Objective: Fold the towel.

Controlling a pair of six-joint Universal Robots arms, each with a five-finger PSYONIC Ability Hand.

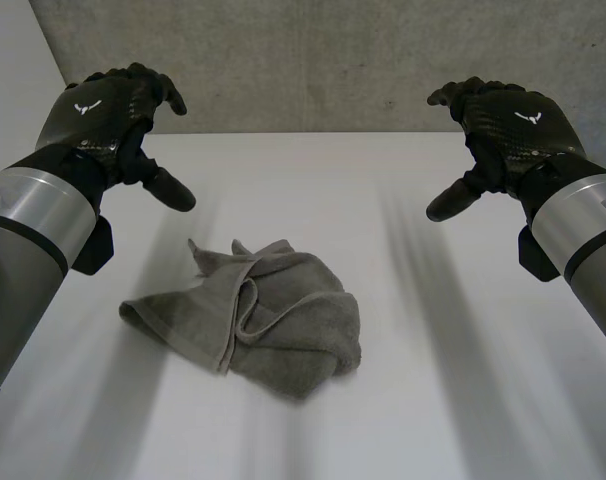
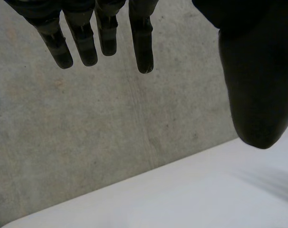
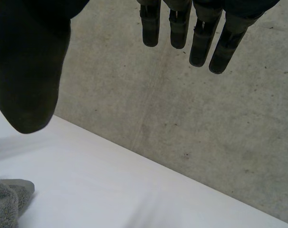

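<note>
Head view: crumpled grey towel [image 1: 248,315] lies on the bench [image 1: 463,400]. Left hand [image 1: 108,120] and right hand [image 1: 508,125] hover either side of the towel, apart from it.
Left wrist view: fingers [image 2: 141,42] loosely spread, empty.
Right wrist view: fingers [image 3: 201,42] spread, empty, with the towel's edge on the thumb side.

left hand [image 1: 105,122]: black, woven-pattern back, small white emblem
right hand [image 1: 511,128]: black, glossy back, matching white emblem
forearms [image 1: 33,215]: smooth silver-grey cylinders
</note>
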